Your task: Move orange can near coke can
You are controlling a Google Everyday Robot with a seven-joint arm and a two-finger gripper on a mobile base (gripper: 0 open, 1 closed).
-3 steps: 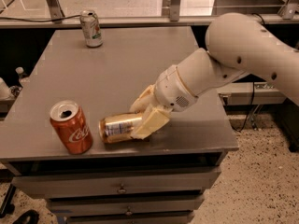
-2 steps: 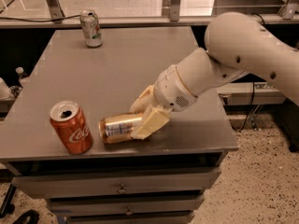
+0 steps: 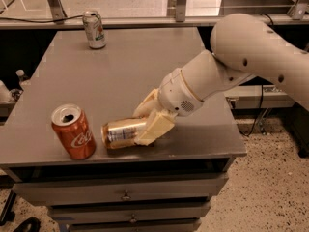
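The orange can [image 3: 120, 133] lies on its side on the grey table [image 3: 125, 71] near the front edge, its silver end facing left. The coke can [image 3: 74, 132] stands upright just to its left, a small gap between them. My gripper [image 3: 148, 121] reaches in from the right and its cream fingers [image 3: 153, 128] are opening around the right part of the orange can, one above and one in front of it.
A white-green can [image 3: 94, 29] stands upright at the table's far left edge. The table's front edge runs just below the two cans, with drawers [image 3: 125, 195] underneath. A railing and a lower shelf lie behind the table.
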